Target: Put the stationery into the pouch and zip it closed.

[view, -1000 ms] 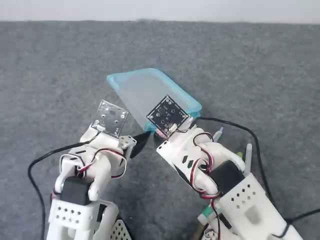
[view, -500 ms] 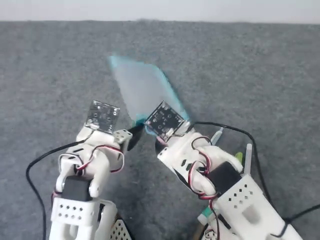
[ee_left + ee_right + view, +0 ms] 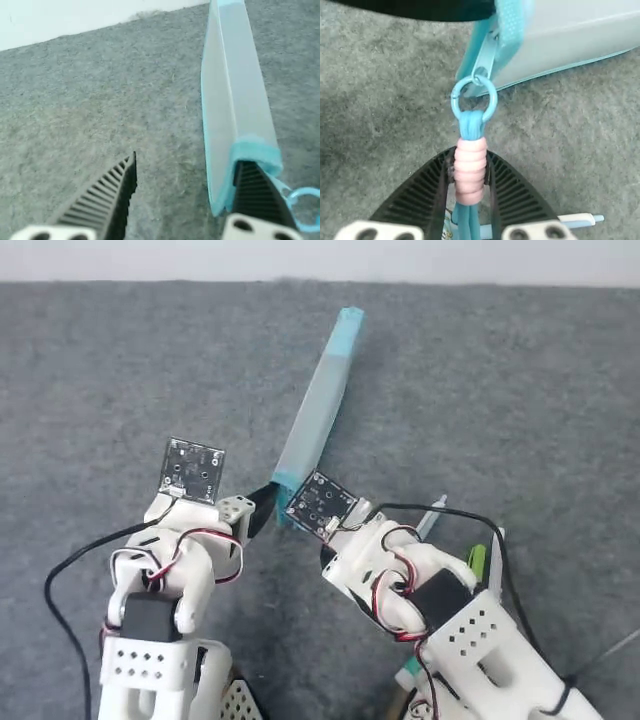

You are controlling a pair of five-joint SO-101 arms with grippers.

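One translucent pouch [image 3: 318,405] with turquoise trim stood on its edge on the grey counter [image 3: 520,390]. Its long axis ran from its near end, between the two arms, out toward the far side and a little to the right. The left pincer [image 3: 187,162] was spread wide, with one finger [image 3: 257,192] touching the pouch's near end and the other out over bare counter. The right pincer [image 3: 470,156] was clamped on the zipper pull [image 3: 470,175], a pink-wrapped blue cord hanging from one blue ring [image 3: 474,97] at that same end. Beside the right arm I counted three pens partly hidden: a pale one [image 3: 433,514], a green one [image 3: 477,562] and a white one [image 3: 497,543].
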